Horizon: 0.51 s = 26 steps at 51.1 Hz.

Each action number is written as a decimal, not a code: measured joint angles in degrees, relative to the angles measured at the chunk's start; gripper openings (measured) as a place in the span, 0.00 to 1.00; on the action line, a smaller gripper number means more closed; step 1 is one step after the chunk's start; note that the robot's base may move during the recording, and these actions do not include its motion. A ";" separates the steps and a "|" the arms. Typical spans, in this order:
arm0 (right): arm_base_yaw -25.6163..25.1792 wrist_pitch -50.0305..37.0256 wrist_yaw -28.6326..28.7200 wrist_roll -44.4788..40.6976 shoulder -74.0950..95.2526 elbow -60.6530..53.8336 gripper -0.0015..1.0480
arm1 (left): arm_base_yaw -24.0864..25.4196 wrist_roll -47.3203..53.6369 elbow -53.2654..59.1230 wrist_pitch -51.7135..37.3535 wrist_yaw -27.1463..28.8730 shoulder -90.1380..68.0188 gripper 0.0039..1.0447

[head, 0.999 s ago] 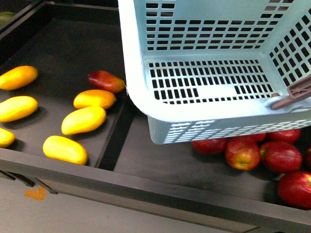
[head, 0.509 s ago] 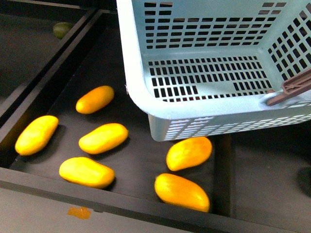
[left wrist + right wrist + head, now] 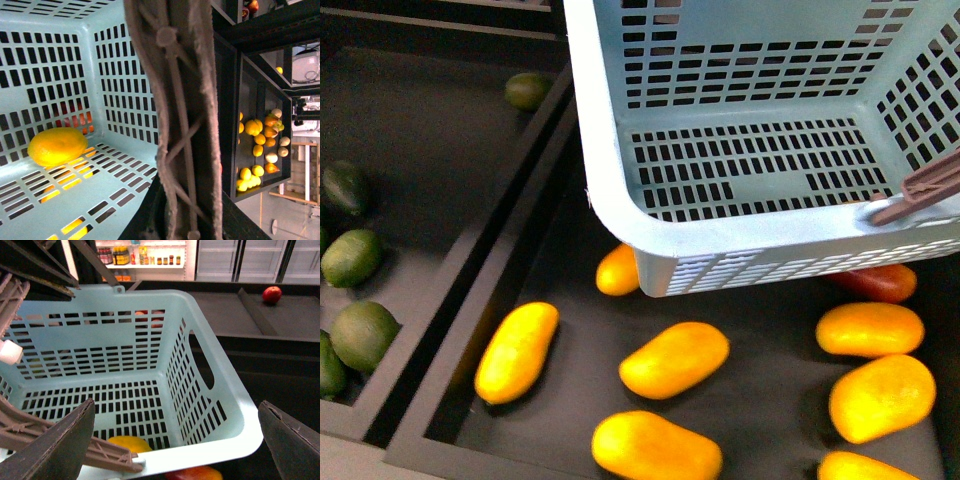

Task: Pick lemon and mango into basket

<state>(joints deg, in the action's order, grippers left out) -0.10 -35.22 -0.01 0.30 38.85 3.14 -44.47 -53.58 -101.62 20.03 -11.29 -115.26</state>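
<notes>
Right wrist view shows my right pincer released, its two dark fingers spread wide and hanging over the open mouth of the basket. Below the pincer, on the slotted floor close to the handle, lies the lemon. The left wrist view has it as well, resting against the lattice wall, so I judge that half of the job done. I cannot make out the left pincer's tips. The handle fills that view at very close range, so I take it that this arm is carrying the basket, but I cannot tell for certain whether it is clenched. The mango is lower down than my free pincer, lying on the dark desk under and just past the basket's near edge, with other mangoes near it but apart from it. A red-blushed one sits half hidden under the basket, and green fruits are off in the neighbouring tray. I expect the mango to be fairly heavy for its size and firm, with a smooth, rounded skin that could slide out of a hard pinch. I would come straight down and close across its narrow middle, one finger on each long flank, squeezing only enough to hold it without bruising. The gaps around it look wide enough for both fingers. The lemon is light and likely to roll if the basket tips.
</notes>
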 joint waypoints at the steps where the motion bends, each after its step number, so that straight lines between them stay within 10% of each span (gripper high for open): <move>1: 0.00 0.04 0.00 0.00 0.09 -0.09 0.92 | 0.00 -0.04 0.00 0.00 0.33 0.00 0.06; 26: 0.02 0.02 -0.02 0.00 0.09 -0.09 0.92 | 0.02 -0.22 0.00 -0.02 0.17 0.00 0.06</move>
<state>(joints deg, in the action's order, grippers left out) -0.08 -35.20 -0.03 0.30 38.94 3.05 -44.45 -53.80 -101.62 20.01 -11.11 -115.26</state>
